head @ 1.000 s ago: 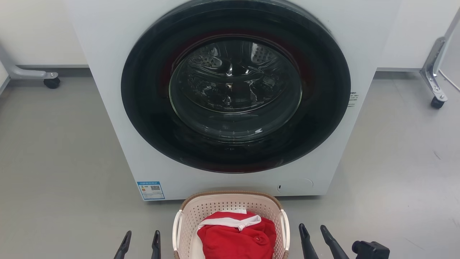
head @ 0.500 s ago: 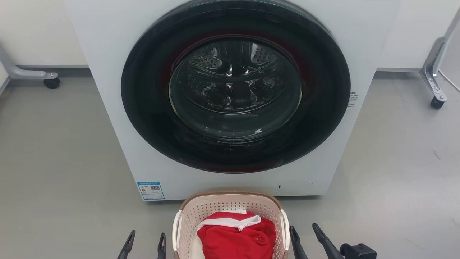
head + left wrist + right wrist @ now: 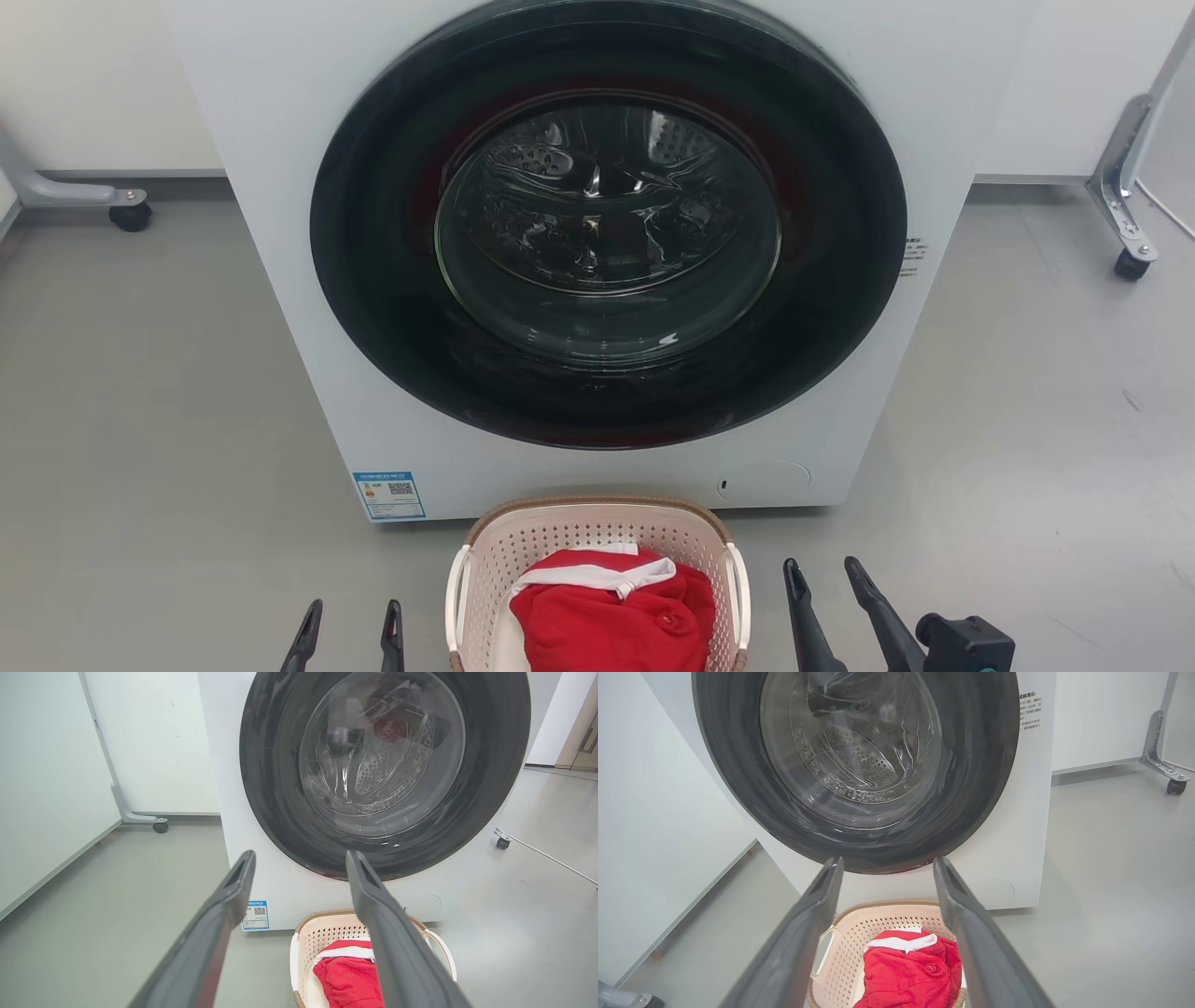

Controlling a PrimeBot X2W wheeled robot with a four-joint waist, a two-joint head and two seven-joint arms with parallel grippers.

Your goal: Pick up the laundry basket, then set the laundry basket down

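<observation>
Laundry basket (image 3: 597,505) stands on the grey floor (image 3: 140,420) just in front of the white washing machine (image 3: 280,280), below its shut round door (image 3: 607,224), and a red garment (image 3: 607,625) with white trim lies inside it. The left hand (image 3: 355,609) is beside the basket's left handle (image 3: 456,597) and the right hand (image 3: 823,566) is near its right handle (image 3: 741,593). Each has its fingers spread apart, holds nothing and is clear of the basket.

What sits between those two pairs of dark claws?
The laundry basket, holding a red garment, stands between the left gripper and right gripper in the head view.
</observation>
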